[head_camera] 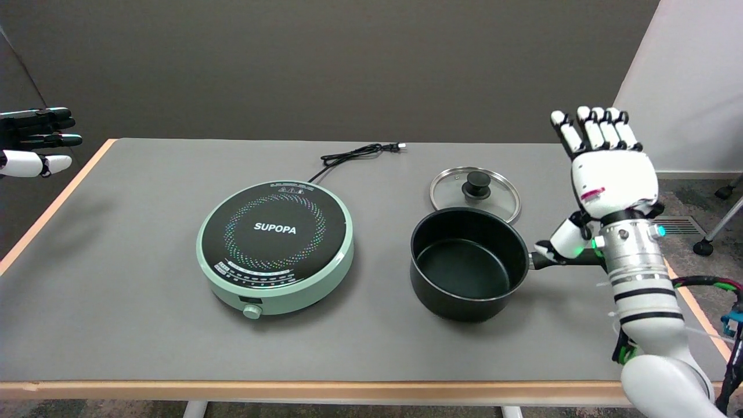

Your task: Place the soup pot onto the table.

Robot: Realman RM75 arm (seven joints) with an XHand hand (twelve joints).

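Note:
The black soup pot (469,264) stands upright on the grey table (145,325), right of the cooker, its handle (560,259) pointing right. It has no lid on and nothing inside. My right hand (606,174) is raised just right of the pot, above the handle, fingers (598,130) stretched upward and apart. The thumb hangs down close over the handle's base, but nothing is gripped.
A round green induction cooker (276,247) marked SUPOPA sits mid-table, its black cord (354,154) trailing to the back. A glass lid (475,191) with a black knob lies flat behind the pot. The idle left hand (35,142) hovers at upper left.

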